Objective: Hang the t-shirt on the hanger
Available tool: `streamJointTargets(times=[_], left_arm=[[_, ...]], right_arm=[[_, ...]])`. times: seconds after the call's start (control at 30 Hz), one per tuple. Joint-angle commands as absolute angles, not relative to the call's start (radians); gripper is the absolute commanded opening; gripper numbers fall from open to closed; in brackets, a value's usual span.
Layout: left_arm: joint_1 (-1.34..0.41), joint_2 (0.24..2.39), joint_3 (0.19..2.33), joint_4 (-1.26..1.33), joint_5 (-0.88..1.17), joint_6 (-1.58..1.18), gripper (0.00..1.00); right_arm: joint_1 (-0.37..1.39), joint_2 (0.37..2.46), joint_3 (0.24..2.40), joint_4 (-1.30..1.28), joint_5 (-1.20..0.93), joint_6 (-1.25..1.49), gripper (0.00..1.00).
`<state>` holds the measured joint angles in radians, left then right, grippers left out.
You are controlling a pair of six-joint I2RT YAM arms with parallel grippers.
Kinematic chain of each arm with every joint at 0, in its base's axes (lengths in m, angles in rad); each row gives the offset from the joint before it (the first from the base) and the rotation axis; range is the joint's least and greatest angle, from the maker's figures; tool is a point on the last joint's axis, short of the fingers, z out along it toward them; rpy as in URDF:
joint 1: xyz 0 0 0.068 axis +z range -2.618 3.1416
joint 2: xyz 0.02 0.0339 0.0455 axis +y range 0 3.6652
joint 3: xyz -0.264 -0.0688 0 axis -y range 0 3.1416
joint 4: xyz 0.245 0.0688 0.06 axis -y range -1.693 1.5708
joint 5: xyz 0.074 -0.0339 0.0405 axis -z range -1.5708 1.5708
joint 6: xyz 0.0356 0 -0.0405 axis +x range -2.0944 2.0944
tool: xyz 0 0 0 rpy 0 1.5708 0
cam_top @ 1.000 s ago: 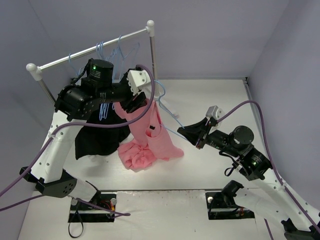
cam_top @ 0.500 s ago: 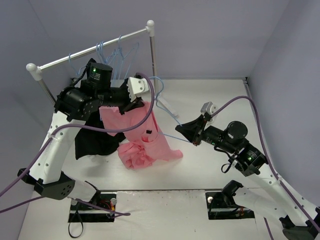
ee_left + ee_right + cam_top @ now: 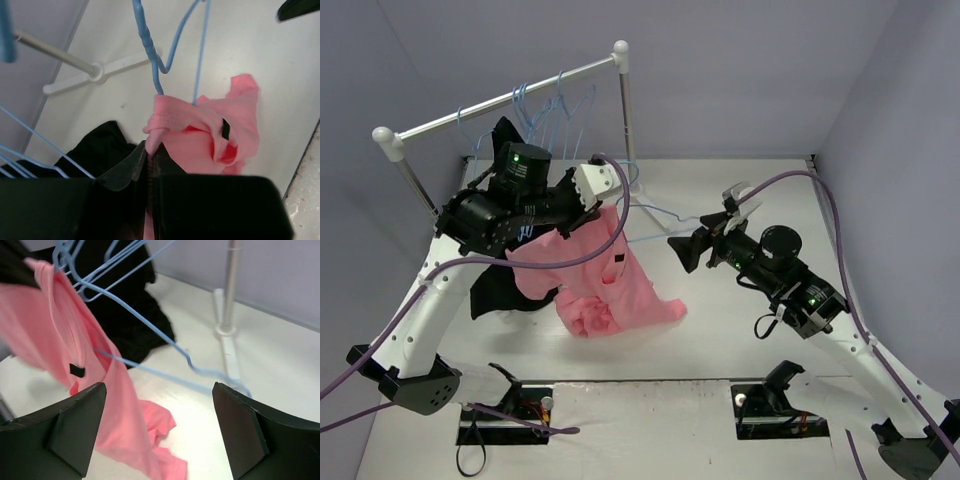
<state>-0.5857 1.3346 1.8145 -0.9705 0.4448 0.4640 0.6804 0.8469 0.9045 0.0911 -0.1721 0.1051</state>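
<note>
The left gripper (image 3: 150,151) pinches the collar of the t-shirt (image 3: 610,282), its fingers pressed together on the pink cloth. It holds the shirt up left of centre, with the hem bunched on the table (image 3: 750,330). The hanger (image 3: 149,50) dips its blue wire into the collar and reaches right toward the right gripper (image 3: 159,390), whose fingers are spread wide and grip nothing. A small black tag (image 3: 225,129) sits on the shirt, too small to read. A black garment (image 3: 500,285) lies just left, below the rack (image 3: 510,97) at the far left.
</note>
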Motion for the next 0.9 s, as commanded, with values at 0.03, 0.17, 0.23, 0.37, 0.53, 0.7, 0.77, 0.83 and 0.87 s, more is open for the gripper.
streamJointTargets(times=[0.03, 0.17, 0.23, 0.37, 0.53, 0.7, 0.77, 0.83, 0.87], left_arm=[[-0.658, 1.296, 1.768, -0.742, 0.196, 0.363, 0.00], [-0.765, 1.316, 1.748, -0.669, 0.017, 0.322, 0.00], [-0.802, 1.340, 1.761, -0.654, -0.069, 0.294, 0.00], [-0.842, 1.367, 1.774, -0.609, -0.161, 0.214, 0.00], [-0.876, 1.399, 1.799, -0.583, -0.284, 0.171, 0.00], [-0.905, 1.414, 1.797, -0.545, -0.333, 0.139, 0.00], [-0.908, 1.410, 1.791, -0.537, -0.344, 0.125, 0.00], [-0.908, 1.406, 1.783, -0.532, -0.355, 0.114, 0.00], [-0.909, 1.405, 1.780, -0.532, -0.362, 0.110, 0.00]], right_arm=[[0.675, 0.840, 1.018, 0.017, 0.097, 0.192, 0.86], [0.677, 0.819, 0.995, 0.003, 0.153, 0.309, 0.85], [0.680, 0.822, 0.973, 0.003, 0.164, 0.374, 0.84], [0.696, 0.862, 0.916, 0.003, 0.190, 0.574, 0.77], [0.767, 0.946, 0.909, 0.003, 0.281, 0.759, 0.72], [0.857, 1.065, 0.954, 0.031, 0.330, 0.897, 0.72], [0.870, 1.114, 0.964, 0.042, 0.345, 0.937, 0.71], [0.881, 1.150, 0.969, 0.052, 0.359, 0.981, 0.71], [0.887, 1.165, 0.973, 0.054, 0.362, 0.999, 0.71]])
